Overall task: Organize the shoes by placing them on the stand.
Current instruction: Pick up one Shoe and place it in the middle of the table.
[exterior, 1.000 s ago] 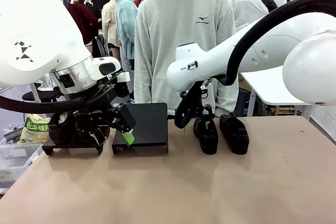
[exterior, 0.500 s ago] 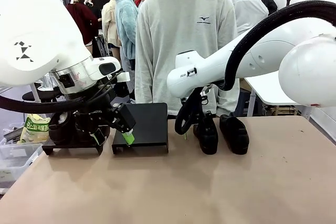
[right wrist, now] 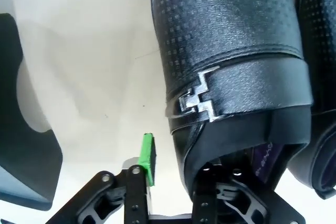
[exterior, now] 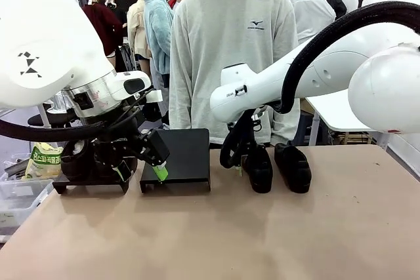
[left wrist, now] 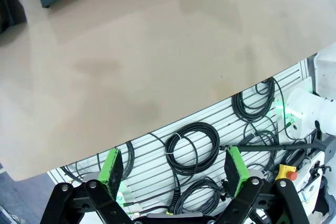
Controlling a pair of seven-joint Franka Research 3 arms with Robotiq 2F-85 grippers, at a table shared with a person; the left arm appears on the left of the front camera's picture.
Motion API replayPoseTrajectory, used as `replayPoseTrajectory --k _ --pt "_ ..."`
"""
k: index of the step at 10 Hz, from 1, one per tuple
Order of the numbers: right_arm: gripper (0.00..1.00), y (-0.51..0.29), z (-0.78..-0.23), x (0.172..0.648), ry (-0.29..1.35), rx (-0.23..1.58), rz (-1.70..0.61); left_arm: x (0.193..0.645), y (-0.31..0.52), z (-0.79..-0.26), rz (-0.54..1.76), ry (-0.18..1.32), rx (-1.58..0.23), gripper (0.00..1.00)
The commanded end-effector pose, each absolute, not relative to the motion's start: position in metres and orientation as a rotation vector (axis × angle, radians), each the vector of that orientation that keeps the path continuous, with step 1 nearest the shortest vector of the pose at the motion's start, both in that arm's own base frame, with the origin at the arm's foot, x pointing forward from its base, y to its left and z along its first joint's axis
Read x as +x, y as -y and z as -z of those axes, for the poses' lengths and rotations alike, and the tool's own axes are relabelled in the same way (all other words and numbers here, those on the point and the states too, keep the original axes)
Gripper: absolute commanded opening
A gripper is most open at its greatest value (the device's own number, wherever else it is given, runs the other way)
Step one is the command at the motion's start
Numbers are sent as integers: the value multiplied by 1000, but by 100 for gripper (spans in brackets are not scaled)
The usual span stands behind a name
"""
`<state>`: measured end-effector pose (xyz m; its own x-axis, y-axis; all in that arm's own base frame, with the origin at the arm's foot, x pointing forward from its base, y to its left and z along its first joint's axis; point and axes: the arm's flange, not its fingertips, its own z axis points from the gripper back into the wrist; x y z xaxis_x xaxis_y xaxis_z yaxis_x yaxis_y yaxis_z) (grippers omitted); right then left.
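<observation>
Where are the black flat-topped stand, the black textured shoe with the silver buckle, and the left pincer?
Black flat-topped stand [exterior: 189, 155], front view, its bare top.
Black textured shoe with silver buckle [right wrist: 226, 35], right wrist view, its toe upper.
Left pincer [left wrist: 173, 151], left wrist view, midway between fingertips.

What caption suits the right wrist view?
Right gripper straddling the side wall of a buckled black shoe, one finger inside its opening, a second shoe beside it on the table.

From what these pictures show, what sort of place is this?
Most likely a robotics lab or test workshop. Two white robot arms stand at a brown table, coiled black cables rest on a white slatted panel, and a red emergency-stop button on a yellow base sits nearby.
</observation>
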<state>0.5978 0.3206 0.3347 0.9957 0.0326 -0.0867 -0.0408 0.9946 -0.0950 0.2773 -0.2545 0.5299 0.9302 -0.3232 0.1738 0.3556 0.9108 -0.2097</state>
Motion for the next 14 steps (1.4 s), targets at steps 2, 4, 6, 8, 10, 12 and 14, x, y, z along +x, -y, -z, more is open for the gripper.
replayPoseTrajectory --k 2,4,6,8,10,12,14 --pt "0 -314 -334 600 -95 -89 -10 277 254 -531 357 127 -255 100" --pt "0 -311 -336 601 -96 -84 -1 277 254 -531 357 127 -255 100" --pt "0 -308 -340 599 -105 -89 6 277 254 -531 357 127 -255 100" --pt "0 -307 -365 584 -92 -72 97 277 254 -531 357 127 -255 100" --pt "0 -305 -406 537 15 -64 102 277 254 -531 357 127 -255 100" --pt "0 -307 -429 477 47 -118 107 277 254 -531 357 127 -255 100" --pt "0 -316 -426 425 -12 -120 57 277 254 -531 357 127 -255 100"
